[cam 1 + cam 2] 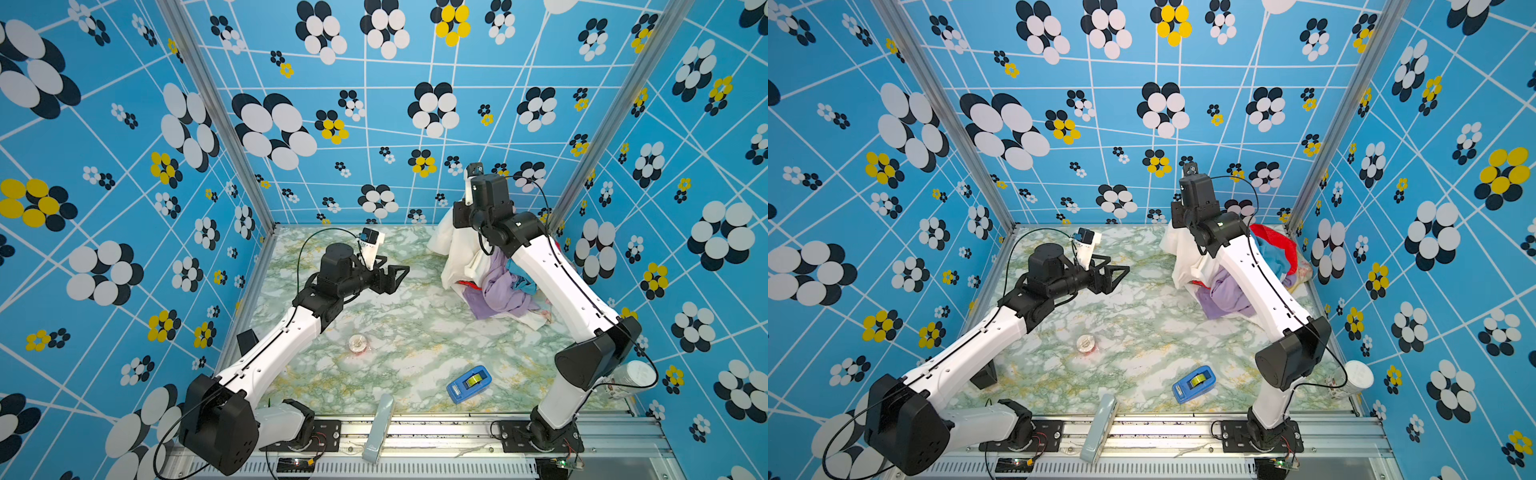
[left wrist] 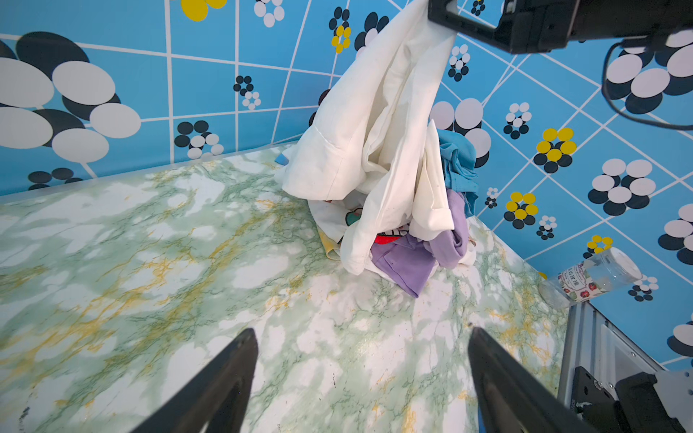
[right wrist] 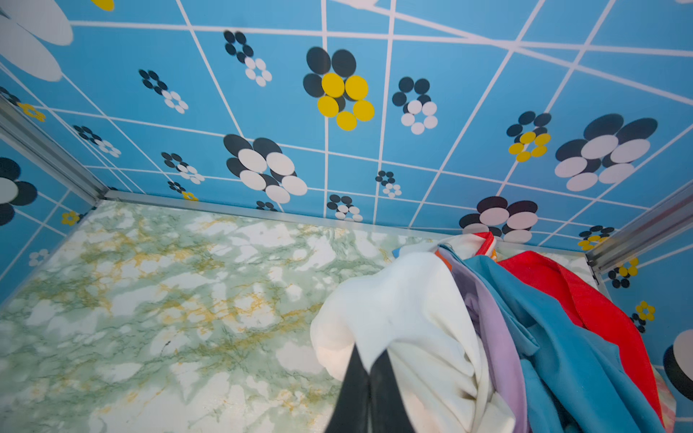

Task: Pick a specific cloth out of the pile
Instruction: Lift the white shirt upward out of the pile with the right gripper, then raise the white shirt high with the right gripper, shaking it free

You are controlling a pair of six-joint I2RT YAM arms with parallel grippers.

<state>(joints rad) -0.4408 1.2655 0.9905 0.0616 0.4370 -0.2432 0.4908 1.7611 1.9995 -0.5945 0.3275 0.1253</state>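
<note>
Your right tool (image 3: pixel 369 358) is pinched tight on a top fold of the cloth (image 2: pixel 375 131). The cloth hangs from it in long creases down onto the pile (image 1: pixel 503 286) in the worktop's far right corner, with its lower hems resting on the lilac and printed pieces. Your left tool (image 1: pixel 401 281) stands wide open and empty, well apart from the cloth and aimed at it. The worktop (image 1: pixel 374 316) is green-veined marble, walled by blue flowered panels (image 1: pixel 374 104). Your right arm reaches over the pile with its wrist raised; your left arm stretches well above the left half.
</note>
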